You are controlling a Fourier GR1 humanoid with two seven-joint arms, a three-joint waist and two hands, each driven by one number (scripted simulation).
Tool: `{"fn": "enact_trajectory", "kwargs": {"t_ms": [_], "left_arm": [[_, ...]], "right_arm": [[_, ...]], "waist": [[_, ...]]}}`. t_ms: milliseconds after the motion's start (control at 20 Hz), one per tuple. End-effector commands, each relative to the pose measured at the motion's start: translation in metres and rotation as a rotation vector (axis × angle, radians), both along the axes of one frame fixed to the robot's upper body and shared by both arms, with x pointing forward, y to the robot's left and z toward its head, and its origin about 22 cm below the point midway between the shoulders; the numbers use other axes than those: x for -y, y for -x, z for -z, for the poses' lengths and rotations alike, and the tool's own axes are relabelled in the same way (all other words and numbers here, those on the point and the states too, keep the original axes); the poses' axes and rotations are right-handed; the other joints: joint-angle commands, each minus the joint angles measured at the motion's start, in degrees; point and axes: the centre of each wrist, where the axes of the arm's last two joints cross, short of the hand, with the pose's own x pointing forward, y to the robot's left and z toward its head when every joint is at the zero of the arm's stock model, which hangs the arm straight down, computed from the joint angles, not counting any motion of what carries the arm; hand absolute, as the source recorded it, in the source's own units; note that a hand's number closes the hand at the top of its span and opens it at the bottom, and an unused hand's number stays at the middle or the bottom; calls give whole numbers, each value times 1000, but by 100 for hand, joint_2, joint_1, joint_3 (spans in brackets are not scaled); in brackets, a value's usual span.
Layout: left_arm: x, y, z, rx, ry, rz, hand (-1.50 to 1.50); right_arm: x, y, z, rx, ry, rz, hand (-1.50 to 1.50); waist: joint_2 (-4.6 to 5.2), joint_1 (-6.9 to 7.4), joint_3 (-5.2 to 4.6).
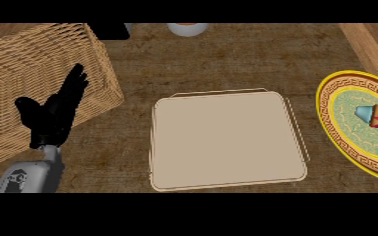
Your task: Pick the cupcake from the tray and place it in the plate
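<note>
Cupcake point(367, 114) sits on plate point(332, 92), well apart from open, empty left hand point(50, 111).

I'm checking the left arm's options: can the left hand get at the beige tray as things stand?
Probably yes. The left hand rests open, fingers up, in front of the wicker basket, and only bare counter lies between it and the tray.

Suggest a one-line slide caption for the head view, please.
Bare tray at centre, cupcake on the plate at right, left hand resting open by the wicker basket.
</note>
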Motion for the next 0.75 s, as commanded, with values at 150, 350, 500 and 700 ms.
{"fn": "enact_trajectory", "kwargs": {"t_ms": [150, 350, 500, 700], "left_arm": [[-6, 4, 33, -83, -2, -9, 0], [-12, -1, 13, -81, 13, -17, 0], [-11, 0, 29, -82, -3, 1, 0], [-3, 0, 14, -83, 22, -16, 0]], "right_arm": [[31, 33, 8, 16, 9, 26, -150], [49, 56, 12, -53, 41, 28, -150], [54, 41, 17, -58, 30, 72, -150], [57, 62, 36, -105, 23, 50, -150]], "waist": [[55, -9, -39], [52, -6, -39], [62, 25, -39], [52, 33, -36]]}}
